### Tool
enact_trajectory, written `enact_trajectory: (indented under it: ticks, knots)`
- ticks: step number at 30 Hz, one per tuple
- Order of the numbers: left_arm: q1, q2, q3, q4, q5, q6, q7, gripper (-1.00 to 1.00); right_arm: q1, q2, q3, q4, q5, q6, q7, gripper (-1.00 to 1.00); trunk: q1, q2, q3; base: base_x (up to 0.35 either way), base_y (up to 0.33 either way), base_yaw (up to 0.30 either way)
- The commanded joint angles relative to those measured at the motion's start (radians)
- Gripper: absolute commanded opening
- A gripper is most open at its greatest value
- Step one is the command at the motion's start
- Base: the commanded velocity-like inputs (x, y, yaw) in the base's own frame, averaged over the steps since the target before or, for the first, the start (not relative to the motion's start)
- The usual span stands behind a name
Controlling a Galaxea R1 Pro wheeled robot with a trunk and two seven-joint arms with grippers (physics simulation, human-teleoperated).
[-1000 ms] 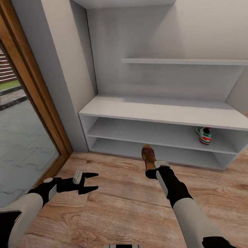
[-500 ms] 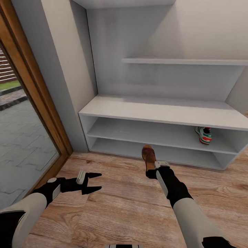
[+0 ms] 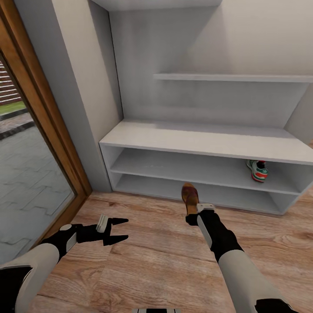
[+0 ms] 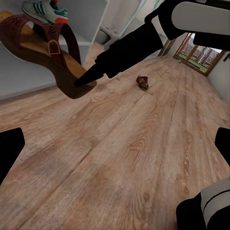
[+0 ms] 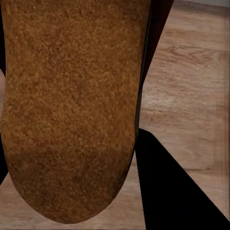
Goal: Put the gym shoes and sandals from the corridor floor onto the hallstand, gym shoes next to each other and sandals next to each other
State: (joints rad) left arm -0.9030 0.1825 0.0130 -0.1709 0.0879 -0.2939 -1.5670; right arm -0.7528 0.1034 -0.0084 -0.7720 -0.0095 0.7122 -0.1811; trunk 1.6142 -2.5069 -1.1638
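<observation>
One brown sandal [image 3: 190, 196] hangs well above the corridor floor [image 3: 152, 261], in front of the hallstand's [image 3: 204, 141] lowest shelf. My right gripper [image 3: 191, 216] is shut on its heel end. Its tan footbed [image 5: 72, 105] lies against a black finger [image 5: 167, 182] in the right wrist view. A second sandal [image 4: 142, 82] lies on the floor farther down the corridor. A gym shoe [image 3: 257, 170] stands on the middle shelf at the right, also seen as a gym shoe [image 4: 45, 9] behind the held sandal [image 4: 43, 52]. My left gripper [image 3: 119, 229] hovers open over the floor at the left, holding nothing.
A wood-framed glass door [image 3: 39, 143] stands at the left, beside a grey wall panel [image 3: 87, 95]. A floating shelf [image 3: 234, 78] crosses the hallstand's back above the bench top. Bare plank floor stretches between my two arms.
The held sandal and my right gripper have shifted slightly right and down. My left gripper moved a little forward and right, then stayed still.
</observation>
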Motion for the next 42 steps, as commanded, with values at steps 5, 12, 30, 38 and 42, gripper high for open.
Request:
enact_trajectory:
  ticks: [5, 12, 30, 38, 42]
  knots:
    - [-0.001, 0.000, 0.001, 0.001, 0.003, -0.008, -0.002, 1.00, 0.000, 0.001, -0.001, -0.001, -0.006, 0.004, -0.100, -1.00, 0.000, 0.000, -0.001, 0.096, 0.000, 0.000]
    - [-0.001, 0.000, 0.001, 0.001, 0.003, -0.008, -0.002, 1.00, 0.000, 0.001, -0.001, -0.001, -0.006, 0.004, -0.100, -1.00, 0.000, 0.000, -0.001, 0.277, 0.000, 0.000]
    - [-0.001, -0.009, -0.001, 0.001, 0.003, -0.008, -0.002, 1.00, 0.000, -0.001, -0.001, -0.001, -0.006, 0.004, -0.100, -1.00, 0.000, 0.000, -0.001, 0.157, 0.000, 0.000]
    - [-0.001, -0.014, -0.001, 0.000, 0.003, -0.008, -0.002, 1.00, 0.000, -0.001, -0.001, -0.001, -0.006, 0.004, -0.100, -1.00, 0.000, 0.000, -0.001, 0.309, 0.000, 0.000]
    - [-0.001, -0.014, -0.001, 0.001, 0.003, -0.008, -0.002, 1.00, -0.001, -0.001, -0.001, -0.001, -0.006, 0.004, -0.100, -1.00, 0.000, 0.000, -0.001, 0.253, 0.000, 0.000]
